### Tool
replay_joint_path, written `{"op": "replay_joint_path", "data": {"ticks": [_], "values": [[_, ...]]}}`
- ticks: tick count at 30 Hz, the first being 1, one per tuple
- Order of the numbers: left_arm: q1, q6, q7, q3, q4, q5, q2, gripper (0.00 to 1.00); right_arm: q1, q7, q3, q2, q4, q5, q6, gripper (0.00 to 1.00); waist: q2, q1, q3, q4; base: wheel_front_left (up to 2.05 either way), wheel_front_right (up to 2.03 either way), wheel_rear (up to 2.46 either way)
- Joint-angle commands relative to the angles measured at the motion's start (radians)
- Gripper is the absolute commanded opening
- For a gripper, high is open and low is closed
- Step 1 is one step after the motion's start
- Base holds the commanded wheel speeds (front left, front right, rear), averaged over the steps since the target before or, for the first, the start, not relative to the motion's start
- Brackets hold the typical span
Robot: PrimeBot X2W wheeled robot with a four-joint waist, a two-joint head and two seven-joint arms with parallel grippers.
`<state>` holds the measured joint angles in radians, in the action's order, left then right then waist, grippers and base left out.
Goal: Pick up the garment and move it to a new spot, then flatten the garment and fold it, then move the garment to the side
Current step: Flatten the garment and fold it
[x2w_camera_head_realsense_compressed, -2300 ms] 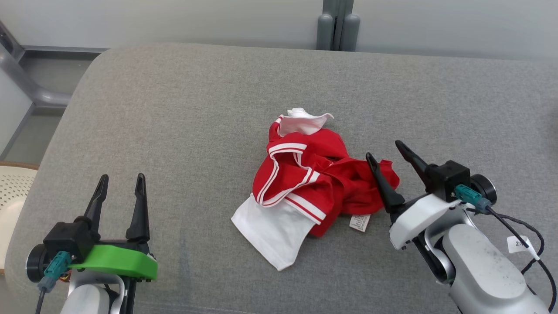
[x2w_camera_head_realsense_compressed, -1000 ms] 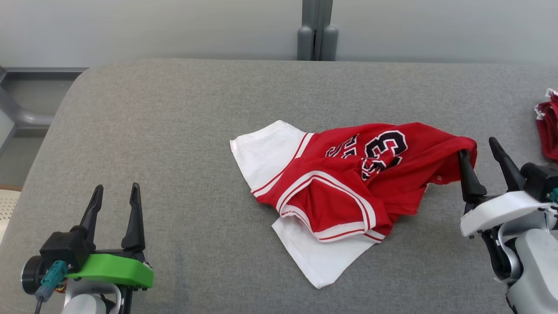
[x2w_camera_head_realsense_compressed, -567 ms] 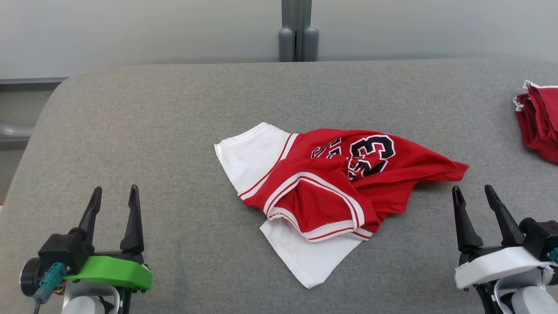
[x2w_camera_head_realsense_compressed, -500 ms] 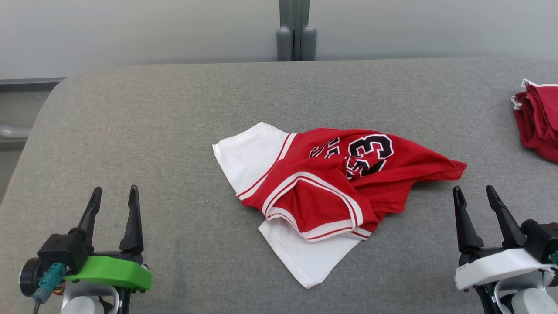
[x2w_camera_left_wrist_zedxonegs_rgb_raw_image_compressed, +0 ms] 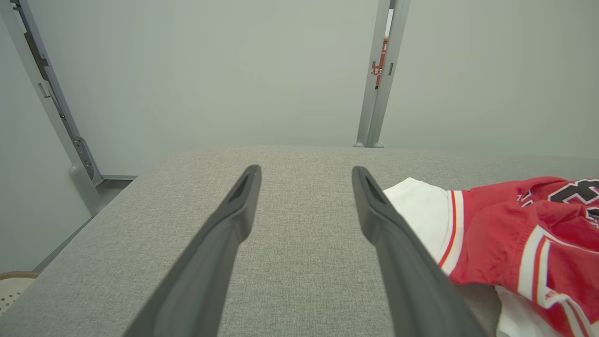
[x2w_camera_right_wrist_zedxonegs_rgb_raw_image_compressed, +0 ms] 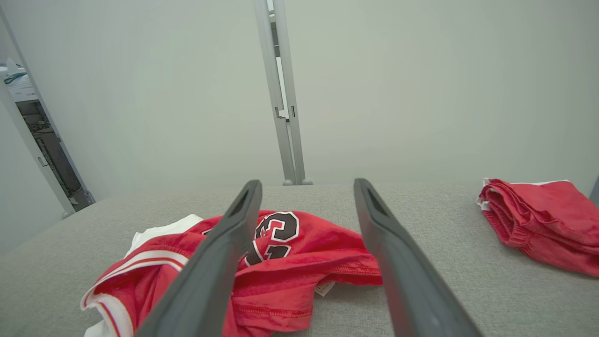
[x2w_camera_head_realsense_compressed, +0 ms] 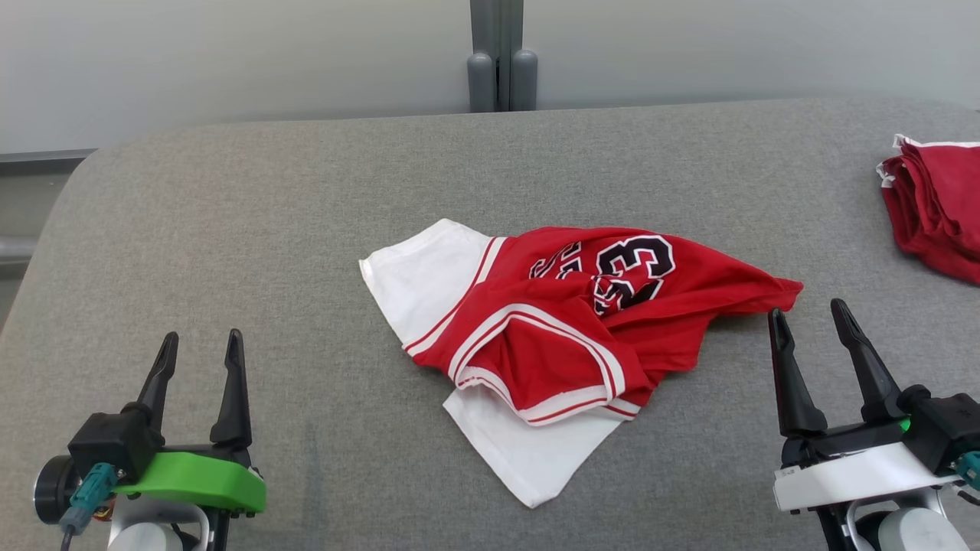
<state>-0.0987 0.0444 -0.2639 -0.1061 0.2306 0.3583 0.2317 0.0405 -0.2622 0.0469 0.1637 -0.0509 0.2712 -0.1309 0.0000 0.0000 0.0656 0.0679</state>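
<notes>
The garment [x2w_camera_head_realsense_compressed: 566,337] is a red jersey with white sleeves, white stripes and a black number. It lies crumpled in the middle of the grey padded table [x2w_camera_head_realsense_compressed: 306,199]. My left gripper [x2w_camera_head_realsense_compressed: 200,347] stands open at the lower left, well clear of the cloth. At the lower right my right gripper [x2w_camera_head_realsense_compressed: 808,317] is open too, just off the garment's right tip, not touching it. From the left wrist the garment [x2w_camera_left_wrist_zedxonegs_rgb_raw_image_compressed: 505,234] lies to the right of my fingers [x2w_camera_left_wrist_zedxonegs_rgb_raw_image_compressed: 234,224]. From the right wrist the garment [x2w_camera_right_wrist_zedxonegs_rgb_raw_image_compressed: 290,267] lies ahead, between and left of the fingers [x2w_camera_right_wrist_zedxonegs_rgb_raw_image_compressed: 388,243].
A folded pile of red clothes [x2w_camera_head_realsense_compressed: 938,203] rests at the table's far right edge, seen also as the red pile [x2w_camera_right_wrist_zedxonegs_rgb_raw_image_compressed: 538,220] in the right wrist view. A grey post [x2w_camera_head_realsense_compressed: 501,53] rises behind the table against a pale wall. The table's left corner is rounded.
The right gripper dragged the garment rightward, spreading it, then let go and drew back toward the front. The camera has turned right, bringing the red pile into view. The left gripper stayed still.
</notes>
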Motion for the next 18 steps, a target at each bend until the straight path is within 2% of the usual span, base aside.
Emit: {"op": "replay_joint_path", "data": {"ticks": [1,8,18], "values": [[0.009,-0.002,0.0,-0.003,0.003,0.002,0.004,1.0,0.012,-0.003,0.004,-0.001,-0.005,-0.011,0.0,1.0,0.0,0.0,-0.001,0.002,0.0,0.0,0.0],[0.003,0.006,0.002,-0.023,0.013,0.0,0.002,1.0,0.016,-0.003,0.02,-0.008,0.004,-0.026,0.0,1.0,0.0,0.0,-0.013,0.009,0.0,0.0,0.0],[-0.073,0.06,0.042,-0.201,0.031,-0.044,-0.057,1.0,-0.019,-0.003,0.048,-0.01,0.013,-0.036,0.0,1.0,0.0,0.0,0.006,-0.017,0.0,0.0,0.0]]}}
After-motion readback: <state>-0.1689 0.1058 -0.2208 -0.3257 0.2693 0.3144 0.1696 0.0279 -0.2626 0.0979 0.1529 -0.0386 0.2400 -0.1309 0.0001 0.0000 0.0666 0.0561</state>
